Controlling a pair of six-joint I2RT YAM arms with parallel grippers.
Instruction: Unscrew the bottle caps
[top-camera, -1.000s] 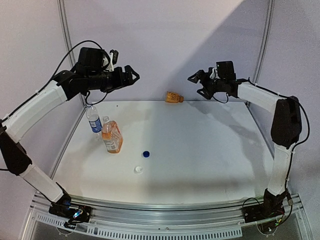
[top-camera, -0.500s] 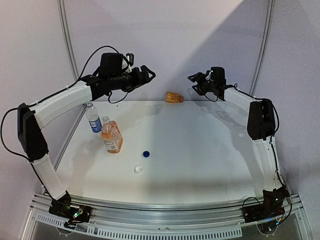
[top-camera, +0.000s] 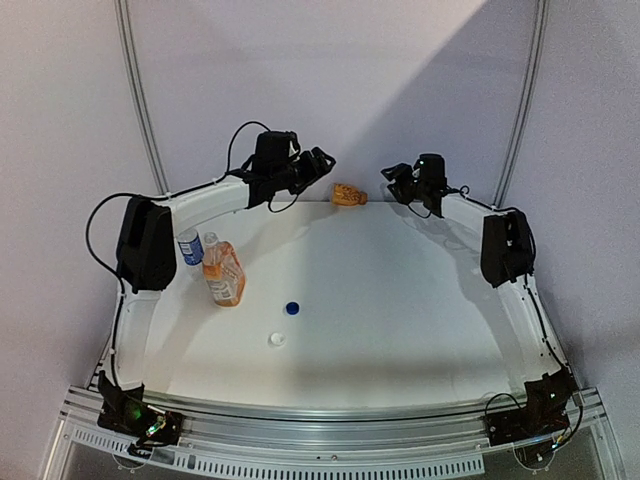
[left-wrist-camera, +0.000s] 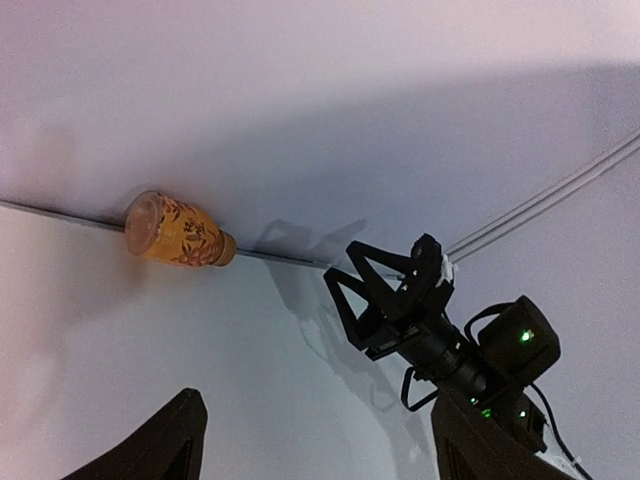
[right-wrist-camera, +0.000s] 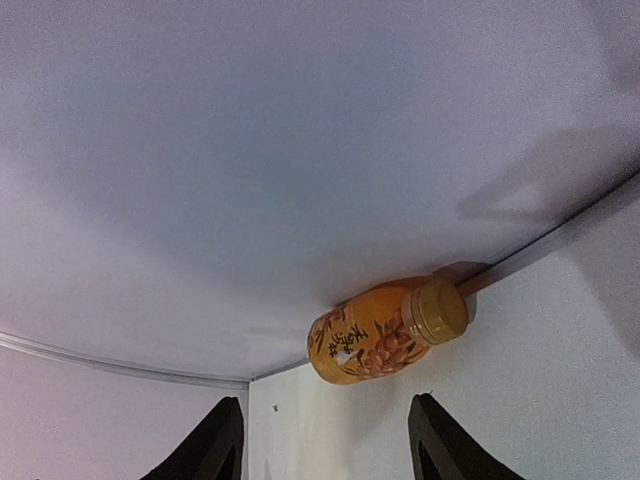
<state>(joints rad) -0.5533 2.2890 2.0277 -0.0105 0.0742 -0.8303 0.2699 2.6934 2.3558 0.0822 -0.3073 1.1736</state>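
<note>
A dark blue cap (top-camera: 292, 308) and a white cap (top-camera: 276, 340) lie loose on the white table. The slim clear bottle with a blue label (top-camera: 189, 246) stands at the left, partly hidden by the left arm. The flat orange bottle (top-camera: 224, 273) stands next to it. My left gripper (top-camera: 322, 164) is open and empty, raised near the back wall. My right gripper (top-camera: 392, 180) is open and empty, raised at the back, facing the left one. It also shows in the left wrist view (left-wrist-camera: 372, 290).
A small orange jar with a tan lid (top-camera: 347, 194) lies on its side against the back wall, between the two grippers; it shows in the left wrist view (left-wrist-camera: 175, 231) and the right wrist view (right-wrist-camera: 385, 331). Metal frame posts stand at the back corners.
Both arms have folded back and swung toward the rear middle. The left gripper moved right, the right gripper moved lower. The bottles and caps have not moved.
</note>
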